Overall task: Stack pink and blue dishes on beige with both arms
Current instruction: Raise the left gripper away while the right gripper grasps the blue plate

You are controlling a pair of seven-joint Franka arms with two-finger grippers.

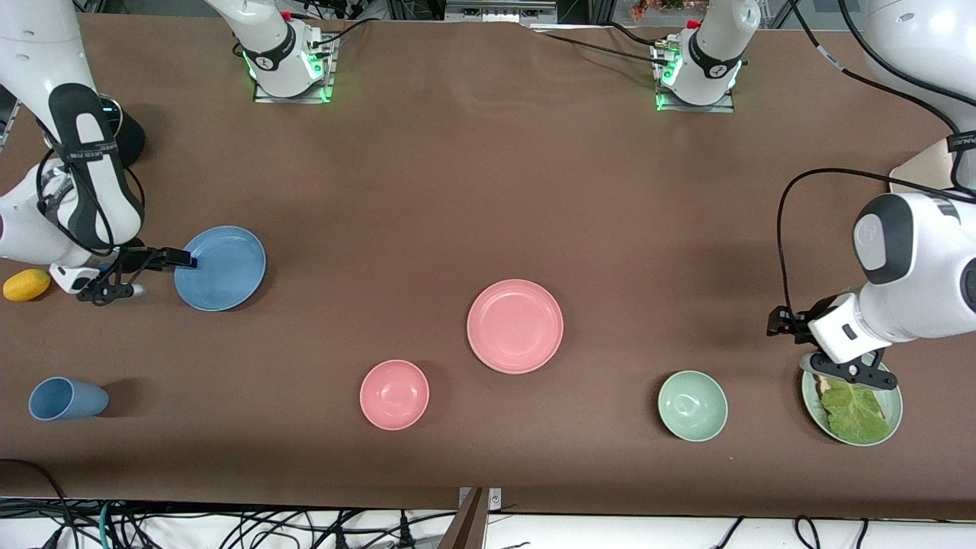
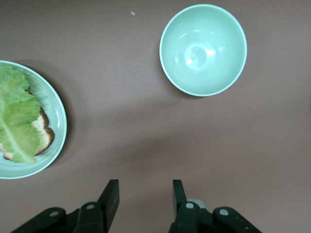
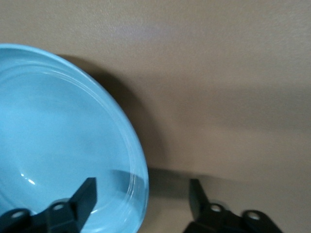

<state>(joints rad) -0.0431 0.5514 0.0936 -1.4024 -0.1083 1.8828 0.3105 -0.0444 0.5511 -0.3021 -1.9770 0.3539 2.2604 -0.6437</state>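
The right gripper (image 1: pixel 177 263) is down at the edge of the blue plate (image 1: pixel 221 268), at the right arm's end of the table. In the right wrist view its jaws stand apart astride the plate's rim, one finger (image 3: pixel 83 196) over the inside of the plate, the other outside over the table; they have not pinched the rim. Just beside the gripper, away from the plate, lies a yellow fruit (image 1: pixel 26 284). Nearer the front camera a blue cup (image 1: pixel 67 398) lies on its side.

The pink plate (image 1: pixel 515 325) sits empty mid-table, with a smaller pink bowl (image 1: pixel 394 394) near it, closer to the front camera.

The left gripper (image 2: pixel 142 196) is moving above bare table, jaws parted and holding nothing, between a green bowl (image 2: pixel 203 49), which is empty, and a green plate (image 2: pixel 51 109) carrying bread (image 2: pixel 43 135) under a lettuce leaf (image 2: pixel 17 114). The beige plate (image 1: pixel 919 177) shows only as a sliver past the left arm, at that arm's end of the table.
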